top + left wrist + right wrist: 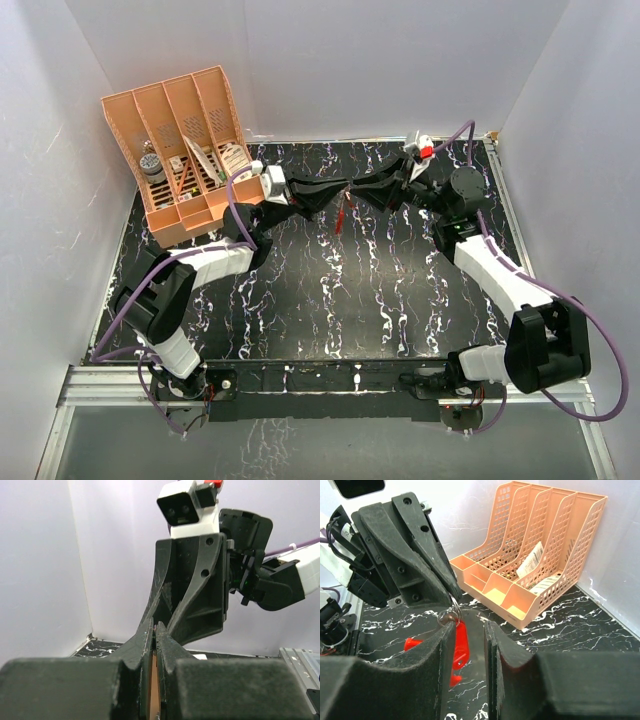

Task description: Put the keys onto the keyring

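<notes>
My left gripper [341, 190] [155, 628] and right gripper [353, 191] [470, 626] meet tip to tip above the middle of the table's far half. In the right wrist view the left gripper's fingertips [447, 591] pinch a thin metal ring, and the red elongated keyring [461, 644] [340, 214] hangs from it. The right gripper's fingers stand apart, with the keyring just beyond its left finger and nothing clamped between them. A small red piece [413, 643], another part of the keyring, hangs in the air behind that finger, partly hidden.
An orange desk organizer [185, 150] [540, 555] with papers and small items stands at the far left corner. The table is black marble [330, 300] with white walls close on three sides. A metal rail [330, 380] runs along the near edge by the arm bases.
</notes>
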Controlling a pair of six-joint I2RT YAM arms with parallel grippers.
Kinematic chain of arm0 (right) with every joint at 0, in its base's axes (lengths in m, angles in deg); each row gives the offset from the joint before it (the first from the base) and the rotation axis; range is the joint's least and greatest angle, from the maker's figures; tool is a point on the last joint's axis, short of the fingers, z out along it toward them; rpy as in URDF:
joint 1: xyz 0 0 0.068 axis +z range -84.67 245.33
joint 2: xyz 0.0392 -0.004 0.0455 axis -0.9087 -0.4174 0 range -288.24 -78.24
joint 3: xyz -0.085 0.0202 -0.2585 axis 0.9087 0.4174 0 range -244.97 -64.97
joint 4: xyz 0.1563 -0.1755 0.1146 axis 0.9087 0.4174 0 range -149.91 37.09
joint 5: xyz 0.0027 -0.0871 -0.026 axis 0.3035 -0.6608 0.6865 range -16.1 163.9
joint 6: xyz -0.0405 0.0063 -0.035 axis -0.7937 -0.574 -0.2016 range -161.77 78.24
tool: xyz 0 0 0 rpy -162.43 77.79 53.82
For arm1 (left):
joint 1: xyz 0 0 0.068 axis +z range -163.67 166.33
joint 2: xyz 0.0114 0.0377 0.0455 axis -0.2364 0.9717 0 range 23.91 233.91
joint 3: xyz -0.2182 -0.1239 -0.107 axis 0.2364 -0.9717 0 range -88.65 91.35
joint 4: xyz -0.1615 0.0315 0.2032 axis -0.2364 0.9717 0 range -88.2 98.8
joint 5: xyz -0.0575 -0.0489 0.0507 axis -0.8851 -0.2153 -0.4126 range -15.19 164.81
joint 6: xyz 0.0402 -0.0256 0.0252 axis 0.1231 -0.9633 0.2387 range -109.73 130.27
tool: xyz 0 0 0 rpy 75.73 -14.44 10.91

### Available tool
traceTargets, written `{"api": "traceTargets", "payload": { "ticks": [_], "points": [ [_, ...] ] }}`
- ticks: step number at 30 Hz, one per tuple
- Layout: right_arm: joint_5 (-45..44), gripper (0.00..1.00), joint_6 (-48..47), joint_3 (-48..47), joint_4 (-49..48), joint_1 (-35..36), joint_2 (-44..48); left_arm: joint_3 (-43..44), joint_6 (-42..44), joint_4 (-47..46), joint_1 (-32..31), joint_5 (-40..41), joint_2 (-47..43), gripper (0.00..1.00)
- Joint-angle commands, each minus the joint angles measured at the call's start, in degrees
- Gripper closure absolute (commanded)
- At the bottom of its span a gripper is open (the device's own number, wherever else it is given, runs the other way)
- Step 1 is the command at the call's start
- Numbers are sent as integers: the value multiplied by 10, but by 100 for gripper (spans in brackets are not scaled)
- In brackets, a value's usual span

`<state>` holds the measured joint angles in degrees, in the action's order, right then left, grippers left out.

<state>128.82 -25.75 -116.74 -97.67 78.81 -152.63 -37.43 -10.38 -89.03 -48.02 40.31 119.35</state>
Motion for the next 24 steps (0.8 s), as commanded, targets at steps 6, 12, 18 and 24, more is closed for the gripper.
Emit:
{"api": "traceTargets", "payload": {
  "ticks": [6, 12, 18, 24],
  "points": [
    [30, 75, 21, -34, -59, -1, -9, 36, -16, -117, 1, -11, 5, 100],
    [38, 77, 24, -38, -62, -1, -9, 32, -25, -116, 1, -13, 7, 100],
    [42, 85, 29, -39, -65, -1, -15, 36, -28, -116, 1, -17, 11, 100],
    [44, 92, 37, -39, -78, -1, -19, 48, -47, -116, 0, -27, 24, 100]
  ]
}}
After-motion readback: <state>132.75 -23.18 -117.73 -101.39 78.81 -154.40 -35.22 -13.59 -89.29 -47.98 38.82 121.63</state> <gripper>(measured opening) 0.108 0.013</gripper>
